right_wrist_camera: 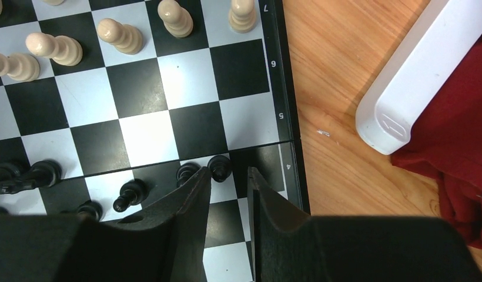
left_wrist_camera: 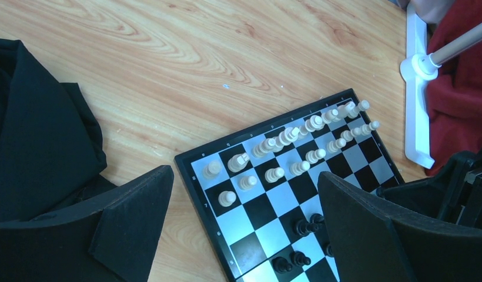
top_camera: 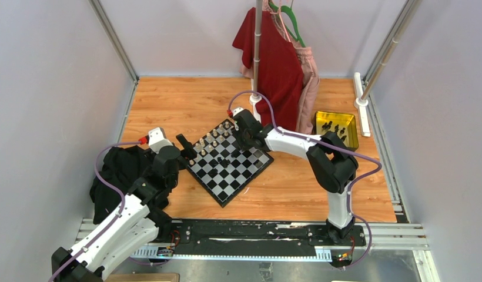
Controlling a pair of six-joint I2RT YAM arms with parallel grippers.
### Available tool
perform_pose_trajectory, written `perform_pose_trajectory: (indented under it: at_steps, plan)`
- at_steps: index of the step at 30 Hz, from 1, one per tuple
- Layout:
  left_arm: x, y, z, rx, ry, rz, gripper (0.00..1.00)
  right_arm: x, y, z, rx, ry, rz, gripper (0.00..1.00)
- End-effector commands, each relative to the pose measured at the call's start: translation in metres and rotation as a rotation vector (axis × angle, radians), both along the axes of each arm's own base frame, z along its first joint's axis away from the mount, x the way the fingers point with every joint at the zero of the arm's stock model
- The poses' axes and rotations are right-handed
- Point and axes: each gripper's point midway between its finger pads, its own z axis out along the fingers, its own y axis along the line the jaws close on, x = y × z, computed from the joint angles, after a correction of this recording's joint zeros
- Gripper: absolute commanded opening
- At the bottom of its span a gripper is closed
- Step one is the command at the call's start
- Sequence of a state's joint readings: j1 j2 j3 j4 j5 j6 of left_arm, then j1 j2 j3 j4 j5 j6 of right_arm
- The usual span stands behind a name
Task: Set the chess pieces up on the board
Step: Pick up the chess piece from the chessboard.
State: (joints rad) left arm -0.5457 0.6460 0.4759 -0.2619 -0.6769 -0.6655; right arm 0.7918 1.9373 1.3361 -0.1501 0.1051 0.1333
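Black-side placement: we are seeing the right gripper (right_wrist_camera: 228, 176), narrowly parted and empty, hovering at a black chessman (right_wrist_camera: 220, 167) by the board (right_wrist_camera: 288, 111) at its 3 o'clock rim. Next, we are judging, comes a centred straddle. The left gripper (left_wrist_camera: 244, 176) is gaping empty.

Board (right_wrist_camera: 144, 138) middle occupied; cream pieces (right_wrist_camera: 118, 35) crowd edge; black chessmen (right_wrist_camera: 220, 167) beside right pincer (right_wrist_camera: 228, 174).

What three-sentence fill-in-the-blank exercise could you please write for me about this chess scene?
1. The cream chess pieces stand on the board in ___ rows.
2. The tray holding spare black pieces is ___ in colour.
3. The left gripper hangs wide ___ with nothing between its fingers.

Missing words: two; yellow; open.
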Motion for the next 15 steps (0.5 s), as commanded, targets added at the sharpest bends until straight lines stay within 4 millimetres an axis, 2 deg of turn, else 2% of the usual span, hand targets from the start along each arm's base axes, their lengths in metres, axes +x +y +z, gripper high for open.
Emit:
perform_pose_trajectory:
  at_steps: [1, 5, 11, 15]
  plan:
    - [0.0026, 0.0001, 0.002, -0.015, -0.028, 0.017, 1.0, 0.0081, 0.0055, 0.0051, 0.013, -0.004, 0.018, 0.33]
    - [0.0017, 0.001, 0.001, -0.012, -0.025, 0.018, 1.0, 0.0098, 0.0075, 0.0042, 0.006, 0.002, 0.026, 0.3]
    - [0.0002, 0.0019, 0.0003, -0.013, -0.025, 0.019, 1.0, 0.0113, 0.0082, 0.0032, 0.006, 0.01, 0.027, 0.16]
    - [-0.0008, 0.0022, 0.0, -0.015, -0.024, 0.019, 1.0, 0.0097, 0.0061, 0.0032, 0.006, 0.018, 0.02, 0.14]
